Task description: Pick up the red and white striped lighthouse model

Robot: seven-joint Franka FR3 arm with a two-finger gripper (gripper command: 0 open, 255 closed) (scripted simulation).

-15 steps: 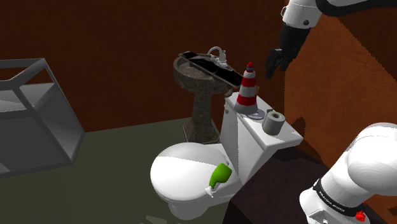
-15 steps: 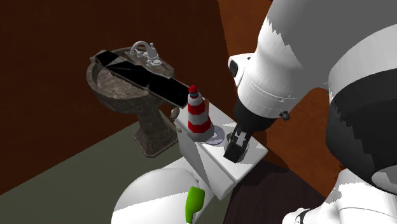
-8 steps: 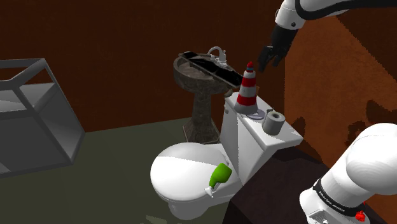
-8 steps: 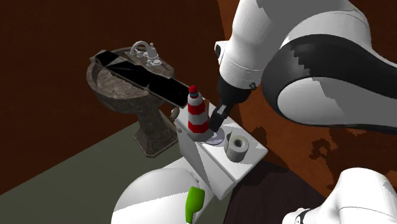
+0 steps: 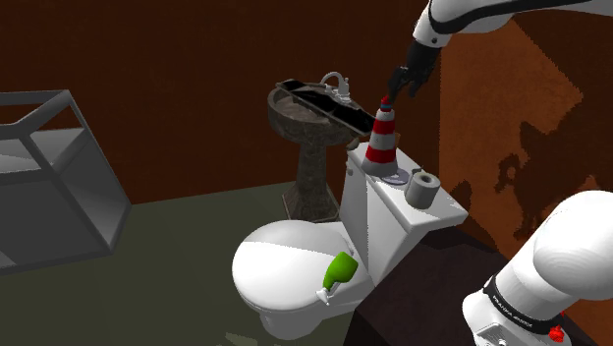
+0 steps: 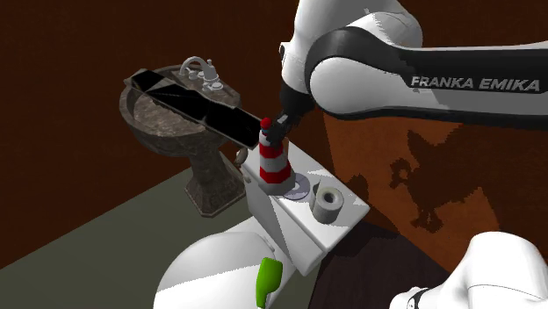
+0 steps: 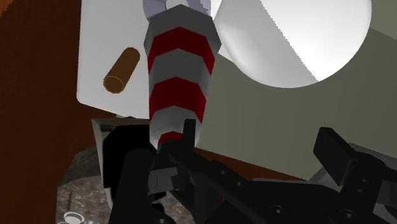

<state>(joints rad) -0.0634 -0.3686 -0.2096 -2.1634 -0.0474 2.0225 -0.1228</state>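
The red and white striped lighthouse model (image 5: 380, 141) stands upright beside a small grey disc on the white toilet tank lid (image 5: 388, 200). My black gripper (image 5: 398, 88) hangs just above and beside its red cap. In the second exterior view the gripper (image 6: 277, 124) is right at the top of the lighthouse (image 6: 274, 164). In the wrist view the fingers stand apart, so the gripper (image 7: 234, 153) is open. The lighthouse (image 7: 178, 70) stretches away from close beside one finger (image 7: 137, 175). Nothing is clasped.
A grey roll (image 5: 424, 189) sits on the tank lid next to the lighthouse. A green bottle-like object (image 5: 340, 270) leans on the toilet bowl's side. A dark stone pedestal sink (image 5: 314, 108) stands behind the tank. A grey frame (image 5: 59, 167) is at the shoulder view's left.
The arm has swung toward the shoulder view's left, carrying the gripper from beside the grey roll to just over the lighthouse's top. The lighthouse has not moved.
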